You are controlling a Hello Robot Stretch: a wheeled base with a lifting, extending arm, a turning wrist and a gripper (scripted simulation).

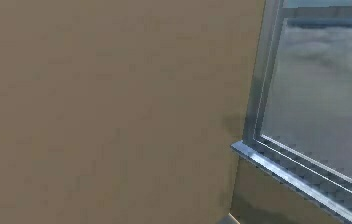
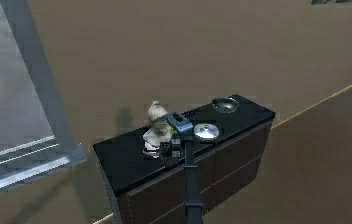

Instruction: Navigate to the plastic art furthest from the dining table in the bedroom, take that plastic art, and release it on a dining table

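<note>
Pale art [image 2: 158, 121] stands on the dark table [image 2: 122, 160], claw [image 2: 164, 147] near it; its hold cannot be told. Likely the taking step: next, secure it and lift.

A plain tan-brown wall [image 1: 104, 100] covers the left and centre of the frame. At the right edge, a grey metal-framed window [image 1: 319, 90] slants down toward the lower right corner.
</note>
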